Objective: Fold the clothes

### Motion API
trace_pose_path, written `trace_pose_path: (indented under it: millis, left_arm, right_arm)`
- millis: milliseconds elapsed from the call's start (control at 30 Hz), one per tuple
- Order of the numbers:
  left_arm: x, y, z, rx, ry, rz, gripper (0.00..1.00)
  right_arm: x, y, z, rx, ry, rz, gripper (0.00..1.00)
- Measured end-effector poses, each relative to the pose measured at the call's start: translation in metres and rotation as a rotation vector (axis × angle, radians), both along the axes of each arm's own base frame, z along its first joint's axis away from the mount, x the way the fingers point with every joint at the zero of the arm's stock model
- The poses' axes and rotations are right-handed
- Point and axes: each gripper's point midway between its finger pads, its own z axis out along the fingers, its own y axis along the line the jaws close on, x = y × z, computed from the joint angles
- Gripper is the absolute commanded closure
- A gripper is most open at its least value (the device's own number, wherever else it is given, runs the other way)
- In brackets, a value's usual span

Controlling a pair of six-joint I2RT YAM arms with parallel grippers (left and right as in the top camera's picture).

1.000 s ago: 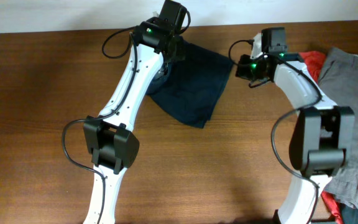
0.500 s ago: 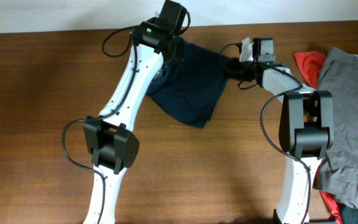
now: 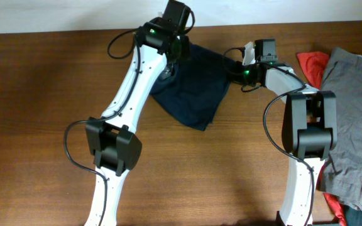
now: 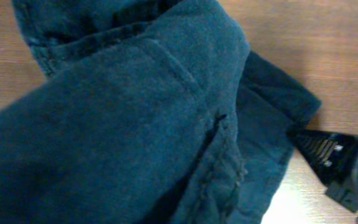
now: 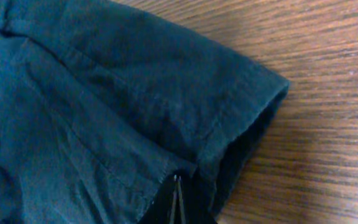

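Observation:
The clothes [image 3: 197, 88], a pair of dark navy shorts, lie bunched at the table's far middle. My left gripper [image 3: 176, 55] sits on their upper left corner. In the left wrist view the fabric [image 4: 135, 124] rises in folds up to the camera and hides the fingers, so the grip reads as shut on the cloth. My right gripper [image 3: 234, 68] is at the shorts' right edge. Its shut tips [image 5: 178, 182] rest against the folded hem [image 5: 229, 124], with no cloth seen between them. The right gripper's black body [image 4: 331, 165] also shows in the left wrist view.
A grey garment [image 3: 351, 125] lies heaped at the right edge, with a red cloth [image 3: 312, 63] beside it and more red [image 3: 335, 208] lower down. The brown wooden table [image 3: 36, 125] ends at a white wall along the top.
My right gripper has swung left, from beside the red cloth to the shorts' right hem, staying shut. The left arm has hardly moved.

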Motion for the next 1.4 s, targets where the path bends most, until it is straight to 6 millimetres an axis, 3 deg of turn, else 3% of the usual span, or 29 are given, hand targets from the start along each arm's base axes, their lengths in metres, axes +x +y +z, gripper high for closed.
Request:
trace_pose_path:
  millis: [133,333,433,567,667,833,1000,1167,1300,1400]
  left_arm:
    - [-0.003,-0.027,-0.012,-0.007,-0.002,-0.037,0.99]
    - [-0.016,-0.070,-0.067,0.002,0.070,-0.115,0.99]
    - [-0.018,-0.088,-0.080,-0.012,0.070,-0.139,0.87]
    - [-0.023,-0.108,-0.078,-0.046,0.052,-0.154,0.64]
    - [-0.029,-0.117,-0.078,-0.056,0.059,-0.172,0.53]
    - [-0.033,-0.122,-0.078,-0.055,0.062,-0.202,0.44]
    - [-0.024,-0.093,-0.069,-0.014,0.062,-0.205,0.31]
    - [-0.004,-0.024,-0.042,0.035,0.057,-0.142,0.23]
    - [0.013,0.044,-0.037,0.051,0.085,-0.089,0.37]
    - [0.021,0.065,-0.036,0.010,0.093,-0.089,0.48]
  right_arm:
    - [-0.002,0.000,0.000,0.000,0.016,0.000,0.96]
    - [-0.005,0.000,-0.001,0.000,0.033,0.000,0.96]
    - [-0.006,0.000,-0.001,0.001,0.039,0.000,0.96]
    - [-0.007,0.000,-0.001,0.003,0.045,0.001,0.96]
    - [-0.008,0.000,-0.001,0.003,0.051,0.001,0.96]
    - [-0.010,0.000,-0.001,0.003,0.061,0.001,0.96]
    - [-0.014,-0.001,-0.002,0.004,0.083,0.000,0.96]
    - [-0.028,-0.011,-0.001,0.031,0.148,-0.015,0.96]
    - [-0.043,-0.049,0.003,0.077,0.206,-0.078,0.96]
    - [-0.048,-0.077,0.016,0.098,0.211,-0.131,0.96]
